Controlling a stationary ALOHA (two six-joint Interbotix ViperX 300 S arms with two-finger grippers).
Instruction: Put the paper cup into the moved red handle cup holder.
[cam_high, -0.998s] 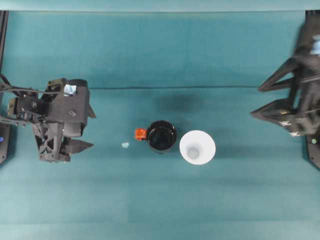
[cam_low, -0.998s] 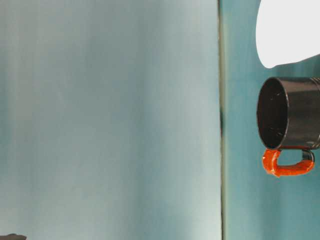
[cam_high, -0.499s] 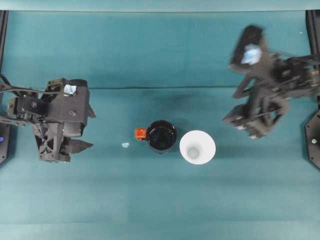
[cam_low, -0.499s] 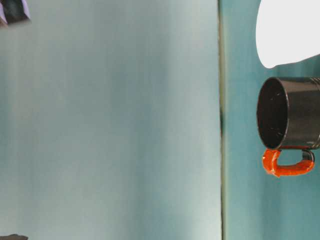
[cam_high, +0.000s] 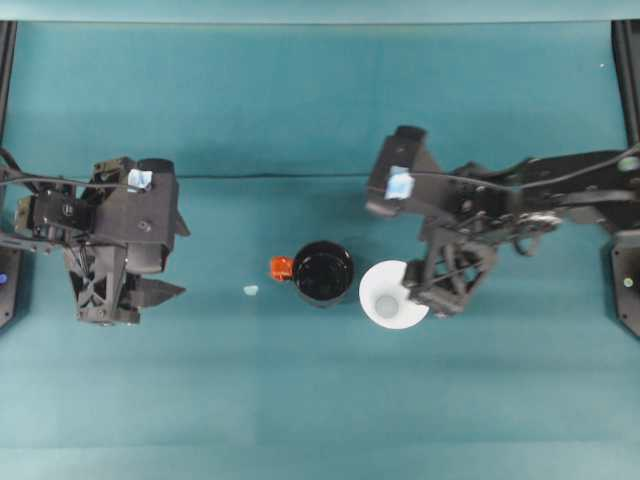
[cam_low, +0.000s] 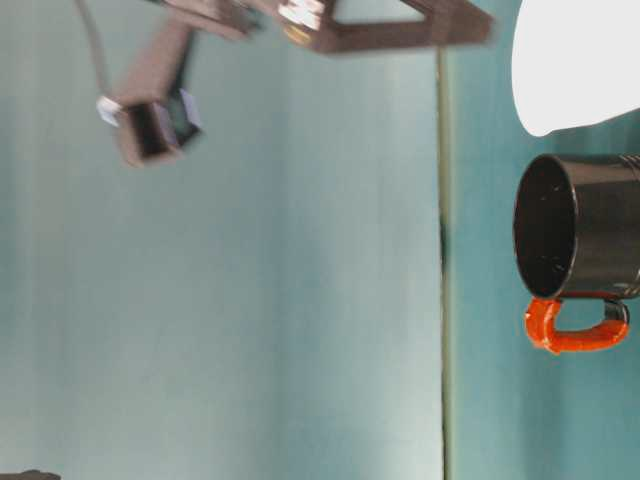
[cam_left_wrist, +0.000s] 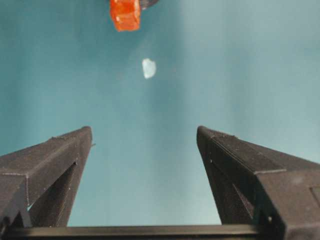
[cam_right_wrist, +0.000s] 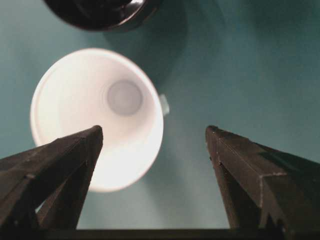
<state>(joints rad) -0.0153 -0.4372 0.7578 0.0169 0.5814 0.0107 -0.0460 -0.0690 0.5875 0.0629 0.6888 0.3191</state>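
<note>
The white paper cup (cam_high: 388, 298) stands upright on the teal table, just right of the black red handle cup holder (cam_high: 323, 272), whose red handle (cam_high: 281, 267) points left. My right gripper (cam_high: 437, 298) hangs open over the cup's right rim. In the right wrist view its left finger (cam_right_wrist: 60, 170) overlaps the cup (cam_right_wrist: 97, 115), and the holder (cam_right_wrist: 100, 12) sits beyond. My left gripper (cam_high: 172, 258) is open and far left of the holder. From the left wrist the handle (cam_left_wrist: 125, 14) lies far ahead of the open gripper (cam_left_wrist: 144, 131). At table level the cup (cam_low: 575, 60) and holder (cam_low: 580, 225) stand side by side.
A small white scrap (cam_high: 250, 290) lies on the cloth left of the handle, also ahead of the left gripper as the scrap (cam_left_wrist: 148, 68). The right arm (cam_low: 330, 25) crosses high above the table. Black frame posts (cam_high: 628, 40) stand at the table's side edges.
My right arm has swung in from the table's right edge and now hangs over the paper cup's right side. The left arm, cup and holder have not moved.
</note>
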